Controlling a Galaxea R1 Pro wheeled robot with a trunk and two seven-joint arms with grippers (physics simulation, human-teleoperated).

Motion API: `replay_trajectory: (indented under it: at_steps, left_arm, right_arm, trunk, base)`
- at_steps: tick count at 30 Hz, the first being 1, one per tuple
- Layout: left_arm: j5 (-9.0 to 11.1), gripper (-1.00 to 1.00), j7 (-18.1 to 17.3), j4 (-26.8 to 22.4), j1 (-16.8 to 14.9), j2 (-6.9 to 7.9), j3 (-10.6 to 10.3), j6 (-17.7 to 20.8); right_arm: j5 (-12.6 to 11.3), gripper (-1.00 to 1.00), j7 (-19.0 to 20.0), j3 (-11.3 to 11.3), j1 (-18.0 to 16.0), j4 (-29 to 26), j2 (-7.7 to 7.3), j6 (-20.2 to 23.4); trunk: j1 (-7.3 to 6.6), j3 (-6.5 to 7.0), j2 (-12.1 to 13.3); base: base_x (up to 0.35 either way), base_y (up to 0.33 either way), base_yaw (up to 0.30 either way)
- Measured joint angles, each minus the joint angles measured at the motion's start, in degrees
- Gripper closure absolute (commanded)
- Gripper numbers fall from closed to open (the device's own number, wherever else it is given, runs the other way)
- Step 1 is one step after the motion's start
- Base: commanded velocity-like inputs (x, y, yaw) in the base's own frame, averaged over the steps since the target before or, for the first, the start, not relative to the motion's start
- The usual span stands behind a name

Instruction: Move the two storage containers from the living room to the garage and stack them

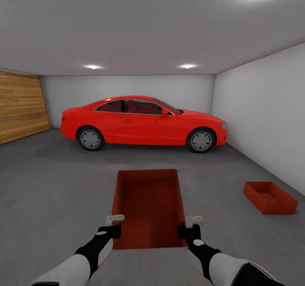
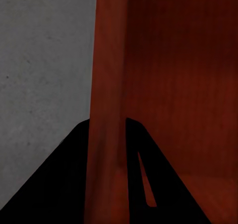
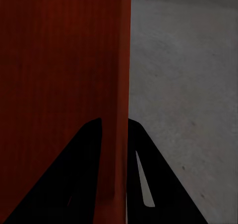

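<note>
From the head camera, the robot faces into a garage with white walls, a grey concrete floor (image 1: 55, 184) and a red coupe car (image 1: 144, 123) parked side-on across the far end. A wood-panelled door (image 1: 21, 106) fills the left wall. Held out in front of the robot is an orange-red storage container (image 1: 148, 205), open top facing the camera, long side running away from the robot. The left gripper (image 1: 113, 226) is clamped on the container's left wall near its close corner, and the right gripper (image 1: 191, 226) is clamped on its right wall, opposite. A second container (image 1: 270, 197) sits on the floor off to the right, near the right-hand wall, well apart from the held one.

In the left wrist camera, the held container's wall (image 2: 106, 100) runs up between the two dark fingers (image 2: 59, 184), which are closed on it; floor lies on one side, the bin's inside on the other.

In the right wrist camera, the container's other wall edge (image 3: 119, 110) is pinched between the dark fingers (image 3: 158, 184) in the same way, with concrete floor beyond.
</note>
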Motion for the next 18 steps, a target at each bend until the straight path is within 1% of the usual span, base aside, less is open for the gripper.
replay_trajectory:
  at_steps: [18]
  left_arm:
    - [0.0, 1.0, 0.0, 0.0, 0.0, 0.0, 0.0, 0.0]
  right_arm:
    - [0.0, 1.0, 0.0, 0.0, 0.0, 0.0, 0.0, 0.0]
  trunk:
    - [0.0, 0.0, 0.0]
  base:
    - [0.322, 0.0, 0.0]
